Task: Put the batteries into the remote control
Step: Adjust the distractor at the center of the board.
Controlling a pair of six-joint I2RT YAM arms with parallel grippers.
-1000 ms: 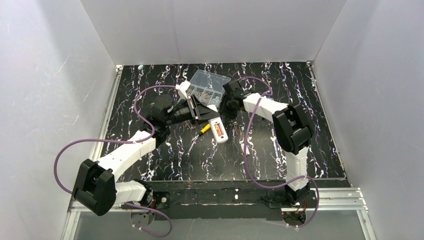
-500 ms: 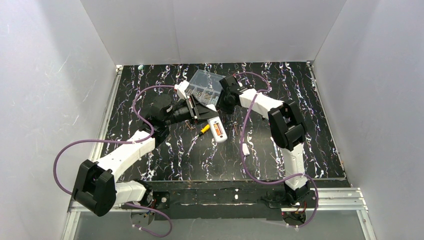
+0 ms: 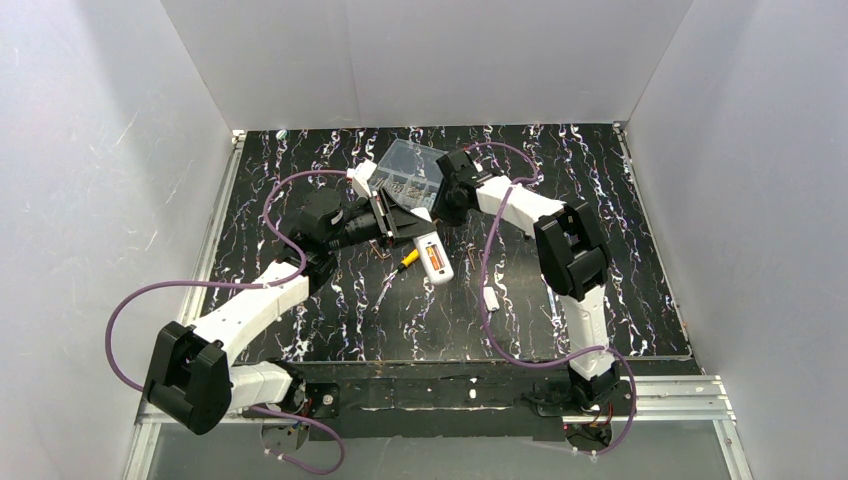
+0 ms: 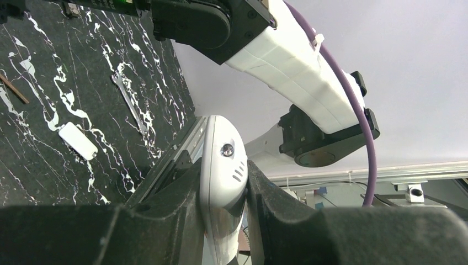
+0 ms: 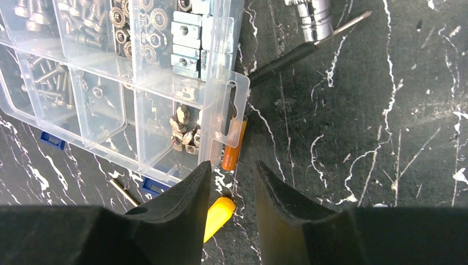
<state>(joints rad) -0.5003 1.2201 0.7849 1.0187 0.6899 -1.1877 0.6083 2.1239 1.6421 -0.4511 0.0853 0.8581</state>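
Note:
My left gripper (image 4: 223, 172) is shut on the white remote control (image 4: 222, 160), which stands on edge between the fingers. From above, the remote control (image 3: 433, 259) sticks out of that gripper, and an orange battery shows in its open back. A second orange battery (image 5: 233, 146) lies on the table against the latch of the clear box (image 5: 110, 83). My right gripper (image 5: 232, 165) hovers just short of that battery. Its jaws are open and nothing is between them. In the top view the right gripper (image 3: 447, 200) is at the box's right edge.
The clear compartmented box (image 3: 405, 168) holds nuts and screws. A yellow screwdriver handle (image 5: 218, 215) lies under my right fingers. A black-shafted tool (image 5: 287, 58) and a chrome socket (image 5: 315, 16) lie beyond the battery. A small white plate (image 3: 491, 298) lies to the right of the remote.
The right arm has swung left and back towards the clear box, and its jaws have narrowed a little. The left gripper and the remote have shifted slightly left.

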